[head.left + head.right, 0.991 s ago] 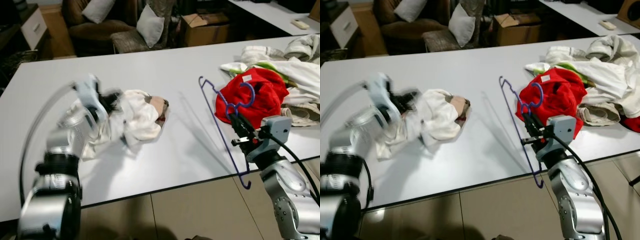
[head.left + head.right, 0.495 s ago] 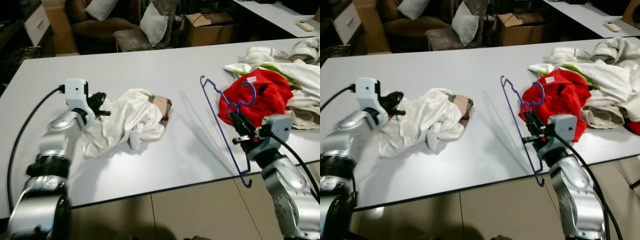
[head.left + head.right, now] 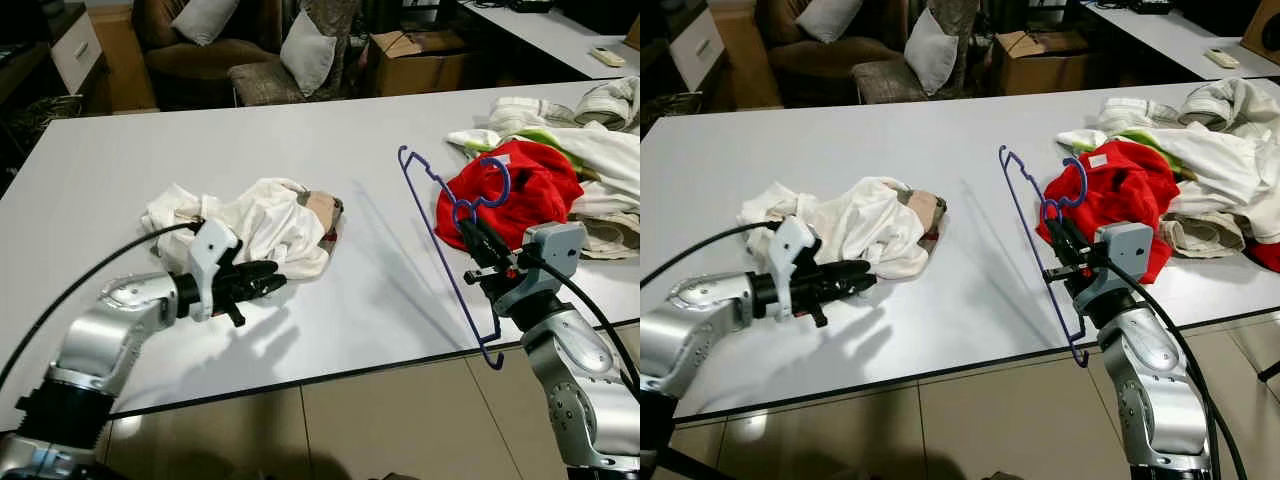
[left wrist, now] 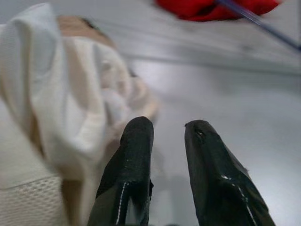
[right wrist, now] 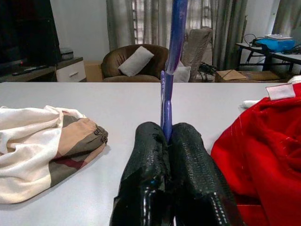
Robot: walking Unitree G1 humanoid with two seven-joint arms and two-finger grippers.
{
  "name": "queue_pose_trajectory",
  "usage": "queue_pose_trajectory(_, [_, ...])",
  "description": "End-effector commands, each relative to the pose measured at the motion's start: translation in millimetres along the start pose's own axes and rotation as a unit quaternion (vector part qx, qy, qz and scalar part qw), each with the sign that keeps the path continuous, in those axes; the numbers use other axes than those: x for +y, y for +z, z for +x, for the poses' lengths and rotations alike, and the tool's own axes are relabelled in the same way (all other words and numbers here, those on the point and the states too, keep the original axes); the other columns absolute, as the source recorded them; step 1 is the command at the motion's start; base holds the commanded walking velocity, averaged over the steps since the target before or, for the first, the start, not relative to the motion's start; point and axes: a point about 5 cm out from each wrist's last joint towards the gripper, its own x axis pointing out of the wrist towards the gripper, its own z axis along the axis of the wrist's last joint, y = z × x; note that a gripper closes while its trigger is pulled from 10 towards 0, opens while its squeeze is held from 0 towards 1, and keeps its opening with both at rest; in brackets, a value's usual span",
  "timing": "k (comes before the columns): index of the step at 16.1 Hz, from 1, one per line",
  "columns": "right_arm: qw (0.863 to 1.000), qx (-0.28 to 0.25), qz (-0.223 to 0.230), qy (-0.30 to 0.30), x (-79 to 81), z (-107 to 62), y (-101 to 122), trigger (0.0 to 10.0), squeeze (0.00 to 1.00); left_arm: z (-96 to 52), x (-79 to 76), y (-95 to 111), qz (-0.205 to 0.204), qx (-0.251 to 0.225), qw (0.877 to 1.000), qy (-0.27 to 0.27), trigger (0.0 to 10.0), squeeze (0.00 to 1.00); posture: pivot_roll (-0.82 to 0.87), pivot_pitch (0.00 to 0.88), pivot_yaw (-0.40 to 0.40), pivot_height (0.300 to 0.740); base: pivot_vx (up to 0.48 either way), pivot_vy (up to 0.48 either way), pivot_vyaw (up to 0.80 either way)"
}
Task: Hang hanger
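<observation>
A white table (image 3: pixel 330 110) spans the scene. At its near left, the left gripper (image 3: pixel 268 281) hovers low with its fingers (image 4: pixel 134 155) slightly apart, holding nothing, tips just beside a crumpled cream garment (image 3: pixel 270 220). Right of that garment, the right gripper (image 3: pixel 470 238) is clamped on a blue hanger (image 3: pixel 440 240), held upright over the table's near edge, beside a red garment (image 3: pixel 520 190).

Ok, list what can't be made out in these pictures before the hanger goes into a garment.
- White garment: its collar opening is lost in its own folds, head views.
- Clothes pile: cut off by the frame's right edge.
- Blue hanger: in the right wrist view, its hook runs past the top edge above the right gripper.
- Left gripper: whether it touches the cloth, blurred.
</observation>
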Motion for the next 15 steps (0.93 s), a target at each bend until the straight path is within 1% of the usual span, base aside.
queue_pose_trajectory(1, [1.0,-0.003,-0.001,0.002,0.5,0.9,0.6,10.0,0.0,3.7,3.1,-1.2,0.015,0.031,0.999,0.038,10.0,0.0,-0.12,0.0,0.013,0.74,0.0,0.0,0.0])
queue_pose_trajectory(2, [1.0,-0.003,0.0,0.004,0.9,1.2,0.4,10.0,0.0,2.7,4.7,-3.8,0.023,0.055,0.997,0.056,10.0,0.0,-0.12,0.0,0.012,0.74,0.0,0.0,0.0])
queue_pose_trajectory(3, [1.0,-0.003,-0.001,0.005,1.0,1.0,0.3,10.0,0.0,0.3,4.2,-3.4,0.023,0.065,0.995,0.071,10.0,0.0,-0.12,0.0,0.011,0.74,0.0,0.0,0.0])
queue_pose_trajectory(4, [1.0,-0.003,-0.001,0.005,0.8,1.0,0.5,10.0,0.0,-0.2,5.5,-1.1,0.005,0.06,0.994,0.095,10.0,0.0,-0.12,0.0,0.01,0.74,0.0,0.0,0.0])
queue_pose_trajectory(5, [1.0,-0.003,-0.001,0.005,0.9,1.1,0.6,10.0,0.0,0.4,5.7,-0.5,-0.004,0.057,0.993,0.101,10.0,0.0,-0.12,0.0,0.009,0.74,0.0,0.0,0.0])
queue_pose_trajectory(6, [1.0,-0.003,-0.001,0.006,1.6,1.3,0.6,10.0,0.0,1.4,5.1,-0.2,-0.013,0.054,0.993,0.102,10.0,0.0,-0.12,0.0,0.011,0.74,0.0,0.0,0.0])
queue_pose_trajectory(7, [1.0,-0.003,-0.001,0.007,1.9,1.3,0.0,10.0,0.0,6.9,0.8,0.6,-0.027,0.041,0.995,0.089,10.0,0.0,-0.12,0.0,0.012,0.74,0.0,0.0,0.0])
queue_pose_trajectory(8, [1.0,-0.003,0.0,0.007,1.2,1.1,0.0,10.0,0.0,15.1,-4.4,1.5,-0.054,0.024,0.995,0.076,10.0,0.0,-0.12,0.0,0.014,0.74,0.0,0.0,0.0])
queue_pose_trajectory(10, [1.0,-0.003,-0.001,0.007,1.2,1.7,0.4,10.0,0.0,19.7,-4.0,1.1,-0.077,0.015,0.994,0.078,10.0,0.0,-0.12,0.0,0.013,0.74,0.0,0.0,0.0])
queue_pose_trajectory(11, [1.0,-0.004,-0.001,0.007,1.2,2.4,0.7,10.0,0.0,20.4,-3.5,3.3,-0.085,0.007,0.993,0.084,10.0,1.0,-0.12,0.0,0.013,0.74,0.0,0.0,0.0])
queue_pose_trajectory(15, [1.0,-0.003,0.0,0.008,1.9,3.1,0.1,10.0,0.0,19.3,-3.1,7.1,-0.099,-0.001,0.991,0.092,10.0,1.0,-0.12,0.0,0.009,0.74,0.0,0.0,0.0])
